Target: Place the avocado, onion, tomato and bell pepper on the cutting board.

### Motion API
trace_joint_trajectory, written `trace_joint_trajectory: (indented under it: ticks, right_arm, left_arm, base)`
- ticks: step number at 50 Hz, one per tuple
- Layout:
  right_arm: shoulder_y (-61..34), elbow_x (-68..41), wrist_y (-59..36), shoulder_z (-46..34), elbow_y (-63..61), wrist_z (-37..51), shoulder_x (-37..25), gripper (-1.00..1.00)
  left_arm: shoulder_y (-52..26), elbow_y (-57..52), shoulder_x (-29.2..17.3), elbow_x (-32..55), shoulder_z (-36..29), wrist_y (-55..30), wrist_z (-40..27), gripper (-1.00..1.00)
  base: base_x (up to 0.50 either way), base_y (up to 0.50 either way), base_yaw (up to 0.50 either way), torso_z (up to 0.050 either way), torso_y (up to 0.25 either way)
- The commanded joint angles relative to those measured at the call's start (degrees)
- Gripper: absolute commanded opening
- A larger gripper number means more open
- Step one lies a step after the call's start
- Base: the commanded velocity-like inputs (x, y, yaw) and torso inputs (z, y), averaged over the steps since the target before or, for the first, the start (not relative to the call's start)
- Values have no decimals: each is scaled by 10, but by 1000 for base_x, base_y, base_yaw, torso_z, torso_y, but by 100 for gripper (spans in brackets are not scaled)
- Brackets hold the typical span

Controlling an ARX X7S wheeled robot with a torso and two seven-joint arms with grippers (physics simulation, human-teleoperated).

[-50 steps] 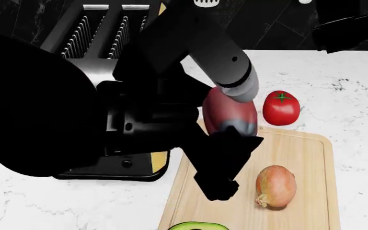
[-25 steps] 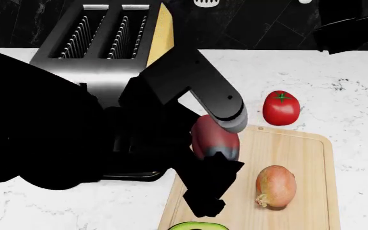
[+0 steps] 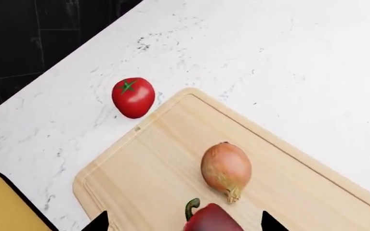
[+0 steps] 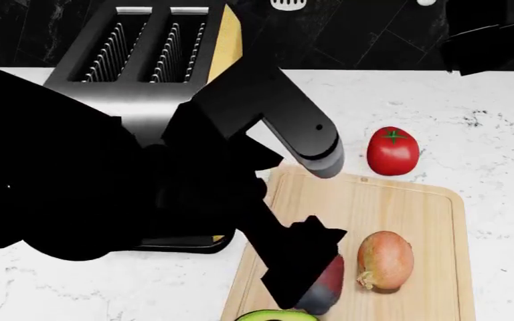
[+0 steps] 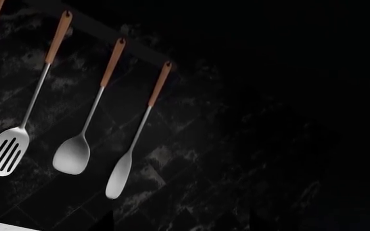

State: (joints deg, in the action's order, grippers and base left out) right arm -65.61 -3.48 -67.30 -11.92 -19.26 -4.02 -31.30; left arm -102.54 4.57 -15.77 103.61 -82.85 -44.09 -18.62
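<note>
The dark red bell pepper (image 3: 212, 220) (image 4: 331, 284) lies on the light-wood cutting board (image 3: 152, 168) (image 4: 417, 200), between the fingertips of my left gripper (image 3: 183, 224) (image 4: 297, 267). The jaws are open, with a gap on each side of the pepper. Beside the pepper on the board sits the onion (image 3: 226, 168) (image 4: 385, 259). The avocado (image 4: 275, 315) shows at the board's near edge, mostly cut off. Off the board's far corner, on the counter, is the tomato (image 3: 133, 97) (image 4: 392, 150). The right wrist view is too dark to show the right gripper's fingers.
A silver toaster (image 4: 141, 60) stands at the back left, with a yellow right side panel. My left arm hides much of the toaster's front. Spatulas and a spoon (image 5: 72, 154) hang on the dark wall. White marble counter (image 4: 498, 167) surrounds the board.
The bell pepper has gone from high beside my left forearm down onto the board near the avocado. The left gripper has let go of it and hardly moved in the last half second.
</note>
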Motion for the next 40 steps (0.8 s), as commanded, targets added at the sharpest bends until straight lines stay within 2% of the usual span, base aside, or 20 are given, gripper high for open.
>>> trace_joint_trajectory:
  ticks: [1,8,30,40]
  right_arm:
    - [-8,16,3,6,1,-13,14,100]
    - [-9,16,0,4,-1,-13,14,100]
    - [-29,15,-1,-13,8,-14,20,100]
    - [-40,16,4,-25,21,-16,24,100]
  left_arm:
    - [-26,-7,-4,14,33,-11,4,100]
    - [-38,-44,-42,15,55,1,-12,100]
    - [-29,-293,-229,174,143,63,-170,100]
    - [-7,-370,-294,196,169,111,-225,100]
  base:
    - [0,0,0,0,0]
    - [0,0,0,0,0]
    - [0,0,0,0,0]
    - [0,0,0,0,0]
